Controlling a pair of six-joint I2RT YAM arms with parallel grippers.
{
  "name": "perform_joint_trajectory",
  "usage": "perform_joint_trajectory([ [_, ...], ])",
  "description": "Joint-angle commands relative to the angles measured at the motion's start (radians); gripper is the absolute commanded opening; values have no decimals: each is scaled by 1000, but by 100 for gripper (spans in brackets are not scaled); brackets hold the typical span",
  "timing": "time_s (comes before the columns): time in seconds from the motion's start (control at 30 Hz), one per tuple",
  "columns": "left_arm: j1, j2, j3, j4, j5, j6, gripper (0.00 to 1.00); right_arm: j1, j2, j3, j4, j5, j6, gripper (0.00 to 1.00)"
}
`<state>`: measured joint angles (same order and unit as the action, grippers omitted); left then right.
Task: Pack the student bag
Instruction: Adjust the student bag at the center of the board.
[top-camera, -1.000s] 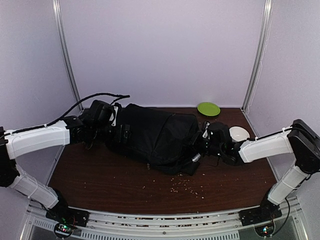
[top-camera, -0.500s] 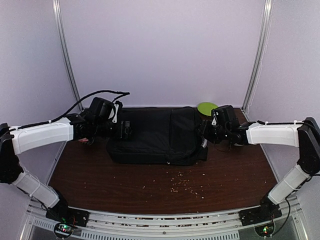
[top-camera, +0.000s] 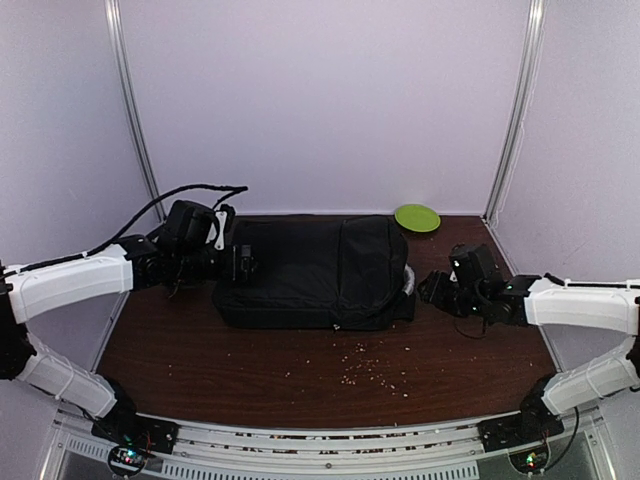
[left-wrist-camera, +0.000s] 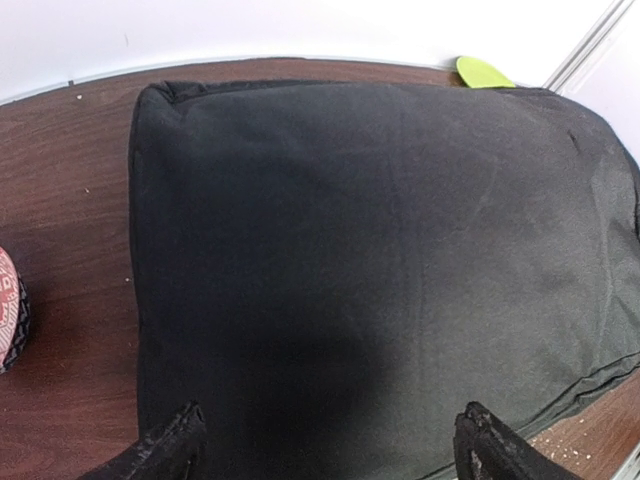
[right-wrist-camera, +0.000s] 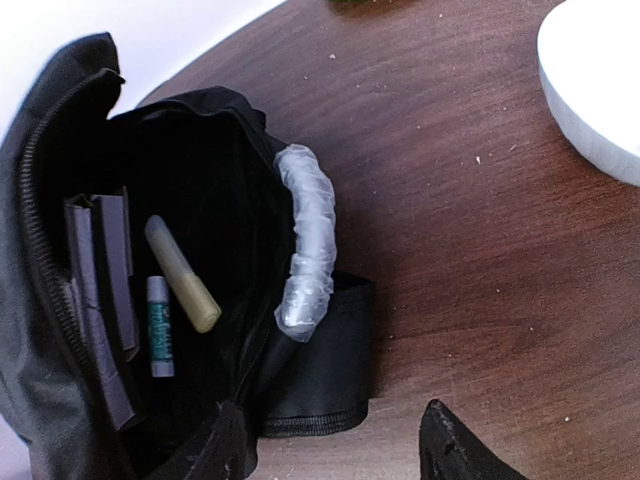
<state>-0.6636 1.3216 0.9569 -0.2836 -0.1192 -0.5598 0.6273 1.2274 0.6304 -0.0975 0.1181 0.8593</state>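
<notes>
The student bag (top-camera: 310, 270), a big black backpack, lies flat across the middle of the table. My left gripper (top-camera: 241, 264) is at its left end, and in the left wrist view my left gripper (left-wrist-camera: 330, 425) stands open over the bag's plain fabric (left-wrist-camera: 380, 260), holding nothing. My right gripper (top-camera: 432, 286) sits just off the right end, open and empty (right-wrist-camera: 335, 425). The right wrist view looks into the bag's open mouth (right-wrist-camera: 45, 200), with a yellowish marker (right-wrist-camera: 185, 275), a glue stick (right-wrist-camera: 160, 325) and dark flat items (right-wrist-camera: 100, 300) inside. The pale grey handle (right-wrist-camera: 308, 240) curves beside the opening.
A green plate (top-camera: 417, 217) lies at the back right. A white bowl (right-wrist-camera: 595, 85) is close to my right wrist. Crumbs (top-camera: 375, 368) are scattered on the brown table in front of the bag. A red patterned object (left-wrist-camera: 8, 310) shows at the left wrist view's edge.
The bag, bunched and tilted a second ago, now lies flat. My right gripper has opened, let go of it and drawn back to the right. My left arm has barely shifted.
</notes>
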Motion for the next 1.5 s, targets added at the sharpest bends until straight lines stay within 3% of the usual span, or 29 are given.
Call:
perform_joint_trajectory([
  [0.0, 1, 43, 24, 40, -6, -12, 87, -9, 151, 131, -3, 25, -9, 58],
  [0.13, 0, 56, 31, 42, 2, -18, 87, -26, 268, 195, 73, -43, 25, 58],
  [0.4, 1, 70, 29, 52, 10, -12, 86, -29, 413, 290, 19, -120, 68, 51],
  [0.73, 1, 89, 27, 67, 25, -3, 86, -23, 402, 238, 69, -204, 138, 40],
  [1.23, 1, 68, 17, 61, 23, -2, 85, 8, 259, 194, 27, -196, 195, 46],
  [1.47, 1, 67, 16, 64, 29, -9, 85, 14, 302, 203, 29, -209, 195, 45],
])
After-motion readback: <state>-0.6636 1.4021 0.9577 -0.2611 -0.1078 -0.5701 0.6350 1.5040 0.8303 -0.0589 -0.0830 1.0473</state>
